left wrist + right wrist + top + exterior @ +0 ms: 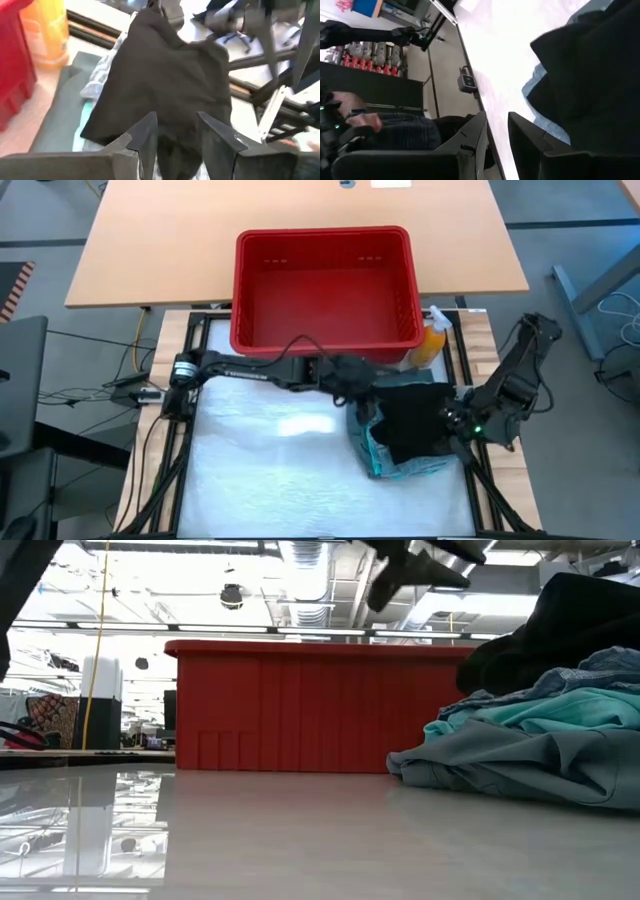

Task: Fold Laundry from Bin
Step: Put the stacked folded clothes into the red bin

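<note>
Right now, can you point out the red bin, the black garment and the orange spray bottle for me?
red bin (325, 285): high view, on its bare inner floor.
black garment (412, 420): high view, middle of the cloth lying on top of the pile.
orange spray bottle (430, 345): high view, on its orange body beside the bin.

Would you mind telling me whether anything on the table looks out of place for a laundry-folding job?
Yes: an orange spray bottle stands beside the red bin, at its right corner, close to the heap of laundry. It is no garment. The bin looks empty, and the clothes lie crumpled in one pile.
</note>
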Available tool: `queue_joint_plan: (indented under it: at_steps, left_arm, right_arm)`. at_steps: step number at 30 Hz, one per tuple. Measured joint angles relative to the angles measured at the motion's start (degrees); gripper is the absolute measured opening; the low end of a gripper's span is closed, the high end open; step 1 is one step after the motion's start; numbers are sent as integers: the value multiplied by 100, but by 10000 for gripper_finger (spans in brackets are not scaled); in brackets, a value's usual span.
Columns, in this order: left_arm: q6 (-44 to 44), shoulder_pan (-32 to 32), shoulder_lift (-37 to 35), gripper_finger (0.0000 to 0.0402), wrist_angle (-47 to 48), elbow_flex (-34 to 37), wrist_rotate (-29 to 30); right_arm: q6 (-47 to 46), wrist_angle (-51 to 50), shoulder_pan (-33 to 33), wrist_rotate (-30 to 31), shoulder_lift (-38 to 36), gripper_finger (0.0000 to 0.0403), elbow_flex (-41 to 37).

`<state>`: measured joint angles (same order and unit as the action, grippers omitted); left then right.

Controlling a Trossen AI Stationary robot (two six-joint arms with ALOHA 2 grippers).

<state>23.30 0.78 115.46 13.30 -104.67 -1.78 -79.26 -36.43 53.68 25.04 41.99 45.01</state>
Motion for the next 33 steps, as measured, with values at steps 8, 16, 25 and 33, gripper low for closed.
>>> queue_joint_plan:
  at_steps: [8, 16, 25, 33]
  left_arm:
    - [103, 558, -535, 122, 1206, -11, 641]
    - [599, 794, -1360, 123, 2861, 137, 1786]
    - [1273, 643, -2332, 178, 1714, 2206, 1150]
    - [3013, 640, -2683, 234, -1566, 4706, 780]
  right_arm:
    - [-1066, -2403, 76, 62, -106, 107, 1100]
    - [-2765, -4244, 73, -392, -266, 137, 1467]
    - [-3917, -4477, 71, -868, -256, 276, 968]
    - [-4602, -4853, 71, -864, -58, 314, 407]
